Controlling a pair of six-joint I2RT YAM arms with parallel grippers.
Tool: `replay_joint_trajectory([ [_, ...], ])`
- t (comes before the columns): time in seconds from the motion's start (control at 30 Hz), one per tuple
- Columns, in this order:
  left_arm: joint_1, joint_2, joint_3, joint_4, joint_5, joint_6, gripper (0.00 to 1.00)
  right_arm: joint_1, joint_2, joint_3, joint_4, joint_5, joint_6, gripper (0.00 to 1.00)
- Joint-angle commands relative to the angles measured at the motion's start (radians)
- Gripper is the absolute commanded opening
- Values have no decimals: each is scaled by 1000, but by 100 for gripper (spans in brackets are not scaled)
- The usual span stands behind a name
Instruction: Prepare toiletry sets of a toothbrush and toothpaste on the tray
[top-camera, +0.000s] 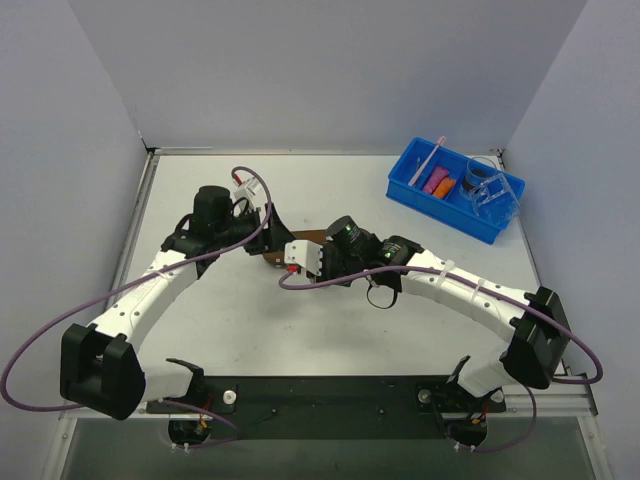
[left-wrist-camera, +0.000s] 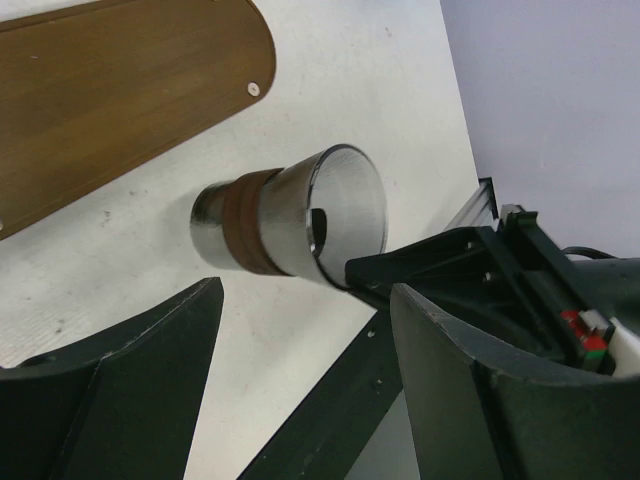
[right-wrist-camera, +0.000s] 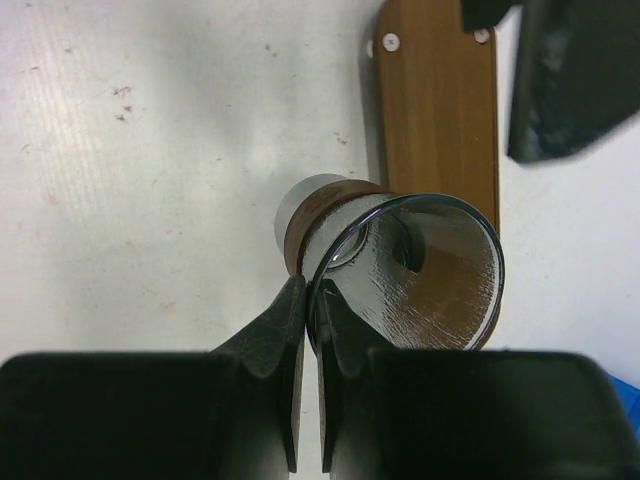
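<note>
My right gripper (right-wrist-camera: 310, 290) is shut on the rim of a clear cup (right-wrist-camera: 430, 270) with a brown band, one finger inside the rim and one outside. The cup (left-wrist-camera: 270, 225) is held tilted in the air above the table and the dark-brown wooden tray (left-wrist-camera: 120, 90). My left gripper (left-wrist-camera: 305, 300) stands open just short of the cup, holding nothing. The pale-pink toothbrush (top-camera: 428, 160) and the magenta (top-camera: 432, 182) and orange (top-camera: 445, 186) toothpaste tubes lie in the blue bin (top-camera: 405, 190). In the top view both arms cover most of the tray (top-camera: 308, 236).
The blue bin at the back right also holds clear cups (top-camera: 492, 190). A left finger (right-wrist-camera: 570, 80) hangs over the tray's far end (right-wrist-camera: 440, 120). Grey walls close in the table on three sides. Purple cables loop off both arms.
</note>
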Motion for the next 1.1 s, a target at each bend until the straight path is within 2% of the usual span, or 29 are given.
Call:
replay_joint_trajectory([
  [0.0, -46, 29, 71, 11, 60, 6, 78, 45, -70, 0, 12, 6, -65, 0],
  [0.17, -95, 75, 111, -101, -9, 95, 78, 90, -82, 4, -6, 30, -80, 0],
  [0.6, -179, 95, 140, -230, -173, 219, 77, 145, -82, 12, -29, 63, -114, 0],
  [0.93, -250, 149, 195, -278, -246, 285, 69, 188, -51, 26, -62, 83, -139, 0],
  [1.07, -273, 173, 220, -304, -245, 319, 61, 208, -39, 32, -82, 85, -151, 0],
])
